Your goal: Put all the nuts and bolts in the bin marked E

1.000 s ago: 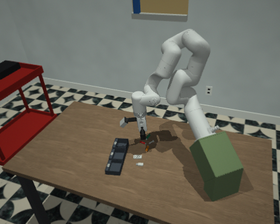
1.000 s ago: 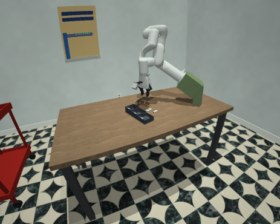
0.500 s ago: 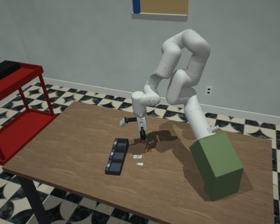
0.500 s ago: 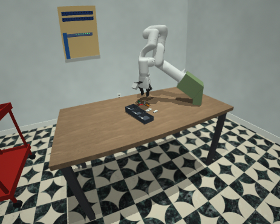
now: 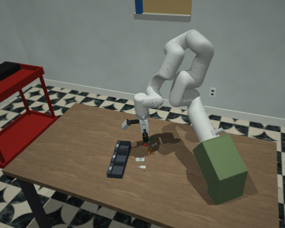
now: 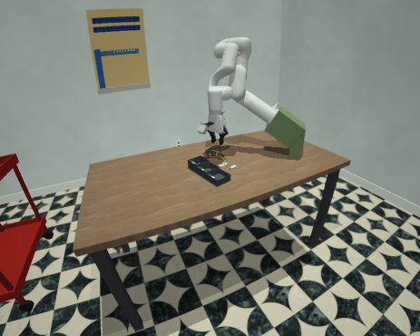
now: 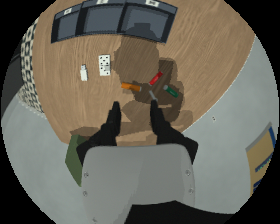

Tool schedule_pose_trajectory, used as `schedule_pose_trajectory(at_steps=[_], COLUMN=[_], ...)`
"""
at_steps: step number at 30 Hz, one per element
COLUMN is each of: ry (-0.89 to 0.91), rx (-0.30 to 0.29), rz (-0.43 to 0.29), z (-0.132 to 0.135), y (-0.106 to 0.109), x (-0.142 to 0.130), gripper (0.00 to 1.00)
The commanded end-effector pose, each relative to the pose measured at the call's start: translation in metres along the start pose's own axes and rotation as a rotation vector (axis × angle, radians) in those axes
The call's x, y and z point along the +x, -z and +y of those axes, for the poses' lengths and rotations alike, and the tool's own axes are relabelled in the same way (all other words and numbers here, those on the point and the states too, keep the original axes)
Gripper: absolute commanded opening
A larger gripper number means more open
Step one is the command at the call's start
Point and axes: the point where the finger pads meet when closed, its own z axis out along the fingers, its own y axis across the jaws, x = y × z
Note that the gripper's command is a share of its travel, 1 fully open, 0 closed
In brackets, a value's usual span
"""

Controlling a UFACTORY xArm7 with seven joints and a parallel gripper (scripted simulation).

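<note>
A small grey bolt (image 5: 154,145) (image 7: 153,95) lies on the table between the red, green and orange things. No nut can be made out. A dark tray of three bins (image 5: 114,175) (image 6: 203,175) (image 7: 170,25) stands on the table; its small white labels are too small to read, so I cannot tell which bin is E. No bolt shows in the bins. My gripper (image 5: 145,140) (image 6: 217,143) (image 7: 135,107) is partly open and empty, pointing down above the table. In the wrist view the bolt shows just ahead of the right fingertip.
A red thing (image 5: 145,145) (image 7: 156,78), a green one (image 7: 171,91) and an orange one (image 5: 149,151) (image 7: 131,86) lie close around the bolt. A white domino-like tile (image 5: 140,159) (image 7: 104,65) and a small white stick (image 5: 142,167) (image 7: 84,73) lie beside the tray.
</note>
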Motion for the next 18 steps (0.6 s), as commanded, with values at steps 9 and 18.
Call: schedule_pose_trajectory(at_steps=[9, 18], ry=[0.196, 0.359], rx=[0.002, 0.002], rz=[0.01, 0.013], z=[0.011, 0.021], y=[0.008, 0.011], x=[-0.001, -0.007], gripper=[0.53, 0.53])
